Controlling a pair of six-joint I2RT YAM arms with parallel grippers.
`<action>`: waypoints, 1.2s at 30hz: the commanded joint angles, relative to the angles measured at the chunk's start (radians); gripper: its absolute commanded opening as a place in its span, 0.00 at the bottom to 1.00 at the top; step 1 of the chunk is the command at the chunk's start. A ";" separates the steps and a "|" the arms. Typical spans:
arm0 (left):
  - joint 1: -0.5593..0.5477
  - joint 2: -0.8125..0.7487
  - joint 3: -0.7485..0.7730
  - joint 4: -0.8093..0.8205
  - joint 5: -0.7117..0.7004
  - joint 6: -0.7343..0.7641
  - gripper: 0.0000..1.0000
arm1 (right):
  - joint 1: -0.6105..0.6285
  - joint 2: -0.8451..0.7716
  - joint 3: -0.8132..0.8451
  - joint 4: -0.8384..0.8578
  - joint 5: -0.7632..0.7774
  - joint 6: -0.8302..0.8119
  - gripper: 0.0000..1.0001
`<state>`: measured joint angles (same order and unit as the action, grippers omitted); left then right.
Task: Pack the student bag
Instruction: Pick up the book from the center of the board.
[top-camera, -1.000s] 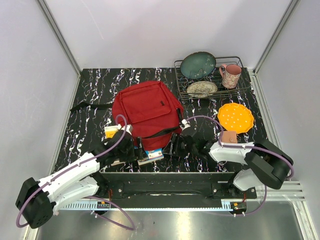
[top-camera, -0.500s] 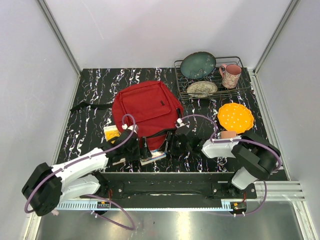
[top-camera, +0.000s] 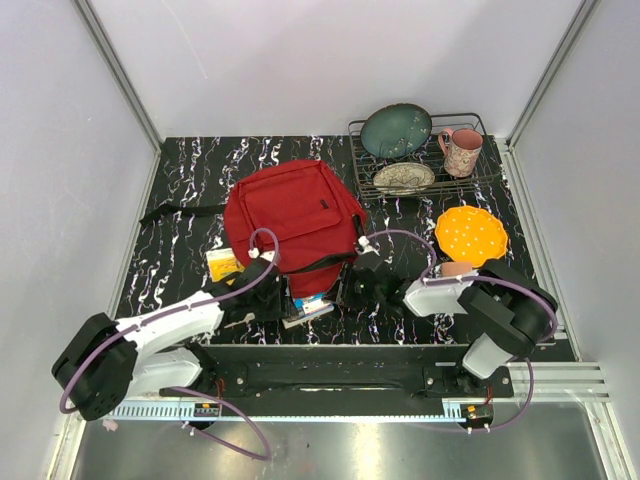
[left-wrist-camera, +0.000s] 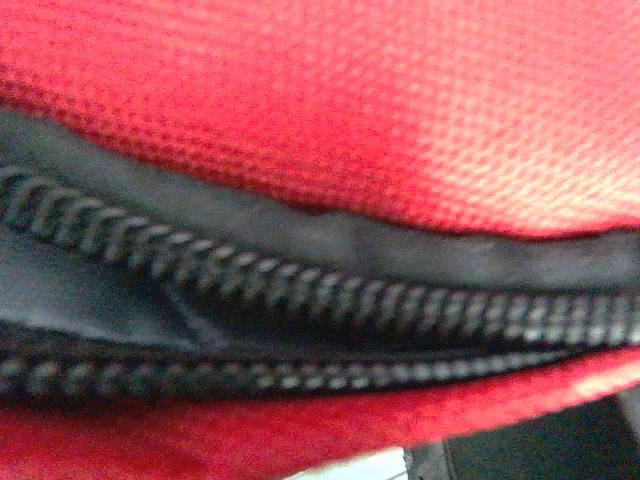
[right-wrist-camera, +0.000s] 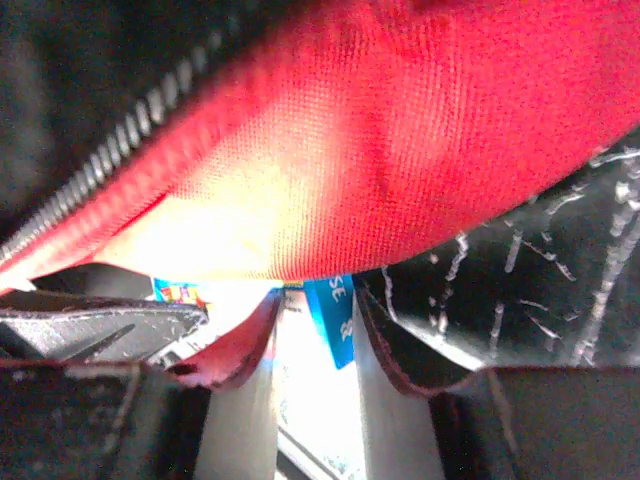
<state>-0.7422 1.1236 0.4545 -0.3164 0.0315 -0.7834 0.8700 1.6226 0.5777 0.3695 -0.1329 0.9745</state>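
Both arms have pulled in only slightly toward the middle since the earlier frame, elbows drawn a little closer, while the left gripper (top-camera: 262, 298) and the right gripper (top-camera: 362, 290) remain at the near edge of the bag. On the black marbled table (top-camera: 180, 180) the student bag (top-camera: 295, 215) lies flat at the centre, front pocket up, one black strap (top-camera: 180, 211) trailing off to the left. Behind it to the right sits a wire rack (top-camera: 455, 180) of crockery, with an orange plate (top-camera: 471, 235) in front of that. A blue-and-white book (top-camera: 312, 306) pokes out from under the bag's near edge between the two grippers, and a yellow packet (top-camera: 222, 264) lies just beside the bag's near left corner. The left wrist view shows only red fabric and a parted black zip (left-wrist-camera: 300, 290) over dark lining, so how that gripper's jaws stand I cannot tell. The right wrist view shows its fingers (right-wrist-camera: 110, 335) apart beneath the bag's red edge, daylight between them, nothing clearly pinched. I judge the task barely begun: the mouth is unzipped but not yet held wide, and the book and packet are still outside.
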 joint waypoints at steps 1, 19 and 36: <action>-0.058 0.099 0.009 0.289 0.182 0.009 0.46 | 0.026 -0.084 -0.048 -0.006 -0.047 0.027 0.33; -0.187 0.240 0.176 0.206 0.120 0.065 0.58 | 0.037 -0.451 -0.158 -0.296 0.084 0.041 0.55; -0.187 0.229 0.199 0.212 0.051 0.041 0.61 | 0.020 -0.185 0.011 -0.313 0.049 -0.007 0.53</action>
<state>-0.9215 1.3552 0.6094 -0.2348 0.0612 -0.7265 0.8814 1.3998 0.5686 -0.0330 0.0196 0.9565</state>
